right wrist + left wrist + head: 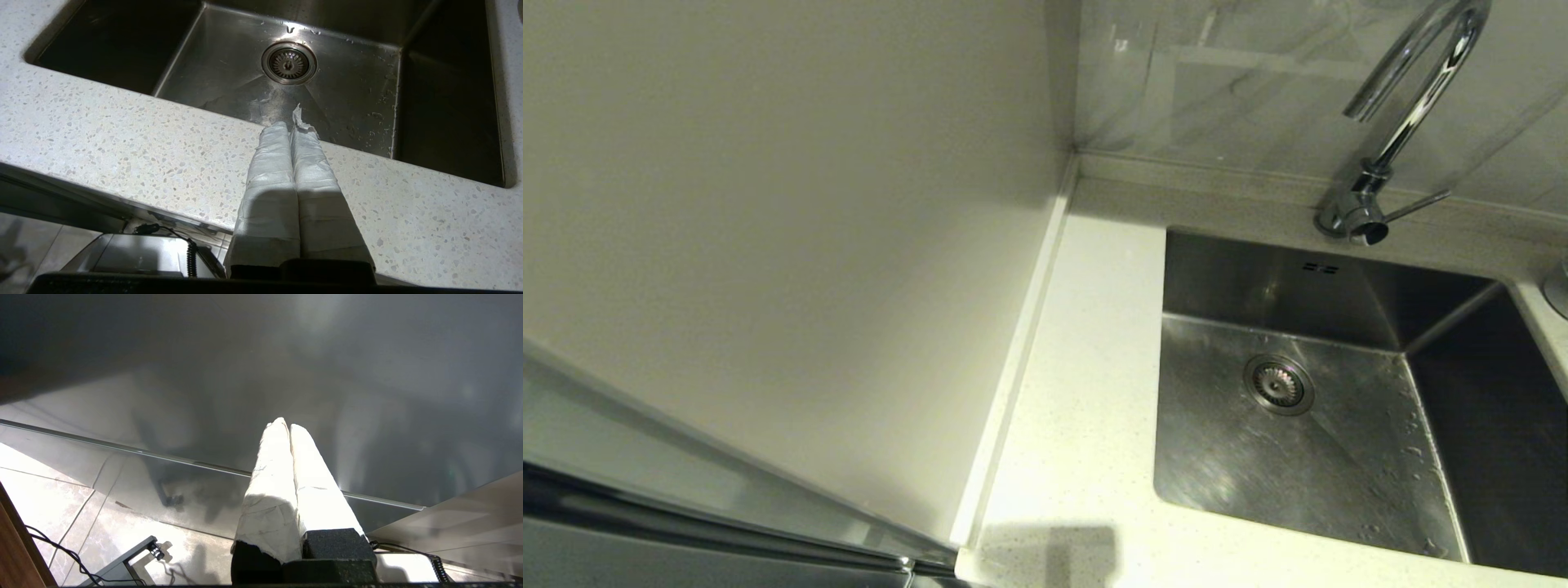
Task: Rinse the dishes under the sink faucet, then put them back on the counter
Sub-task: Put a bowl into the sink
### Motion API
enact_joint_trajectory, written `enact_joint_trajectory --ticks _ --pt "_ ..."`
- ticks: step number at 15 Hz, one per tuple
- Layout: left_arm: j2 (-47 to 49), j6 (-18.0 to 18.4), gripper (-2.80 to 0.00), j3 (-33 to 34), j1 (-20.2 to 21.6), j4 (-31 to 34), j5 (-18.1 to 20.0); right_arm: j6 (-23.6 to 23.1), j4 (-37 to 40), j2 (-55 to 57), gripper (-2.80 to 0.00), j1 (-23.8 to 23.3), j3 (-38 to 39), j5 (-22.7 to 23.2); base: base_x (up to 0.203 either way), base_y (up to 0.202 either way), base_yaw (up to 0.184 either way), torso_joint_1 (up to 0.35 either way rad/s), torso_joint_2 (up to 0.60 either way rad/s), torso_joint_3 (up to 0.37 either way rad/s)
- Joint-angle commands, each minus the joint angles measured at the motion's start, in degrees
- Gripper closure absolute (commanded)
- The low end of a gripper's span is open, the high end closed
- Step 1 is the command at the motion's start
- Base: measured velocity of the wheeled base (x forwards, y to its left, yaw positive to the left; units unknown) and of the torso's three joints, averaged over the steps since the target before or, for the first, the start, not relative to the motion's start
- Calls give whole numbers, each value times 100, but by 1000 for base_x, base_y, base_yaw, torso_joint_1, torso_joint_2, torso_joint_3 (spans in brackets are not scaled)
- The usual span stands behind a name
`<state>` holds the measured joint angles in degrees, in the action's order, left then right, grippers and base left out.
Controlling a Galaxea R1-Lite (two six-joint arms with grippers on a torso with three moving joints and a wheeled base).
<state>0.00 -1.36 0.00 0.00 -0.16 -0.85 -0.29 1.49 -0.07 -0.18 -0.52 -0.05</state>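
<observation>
The steel sink (1233,278) sits empty in the speckled counter (1086,392), its drain strainer (1278,384) bare and its floor spotted with water. Behind it rises the chrome faucet (1413,106) with its thin side lever (1417,206). None of the three bowls shows in any view. My right gripper (291,130), wrapped in white, is shut on nothing and hovers over the counter's front edge (135,151), pointing at the sink (229,69) and its strainer (289,63). My left gripper (284,426) is shut and empty, low beside a grey cabinet front. Neither arm shows in the head view.
A plain matte wall panel (792,245) closes the counter's left side, with a raised strip (1021,359) along its foot. A glossy backsplash (1241,90) stands behind the faucet. Tiled floor and cables (61,551) lie below the left gripper.
</observation>
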Motion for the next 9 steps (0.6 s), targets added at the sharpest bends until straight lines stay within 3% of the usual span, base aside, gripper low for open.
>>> enact_joint_trajectory --ticks 1,7,9 --pt "-18 -4 0 0 -7 -2 -3 -15 1 7 0 1 0 5 0 0 0 0 0 0" --pt "-18 -4 0 0 0 -2 -3 285 46 4 0 1 -74 -178 0 0 0 0 0 0" --pt "-18 -4 0 0 0 -2 -3 304 185 287 0 1 -568 -193 0 0 0 0 0 0"
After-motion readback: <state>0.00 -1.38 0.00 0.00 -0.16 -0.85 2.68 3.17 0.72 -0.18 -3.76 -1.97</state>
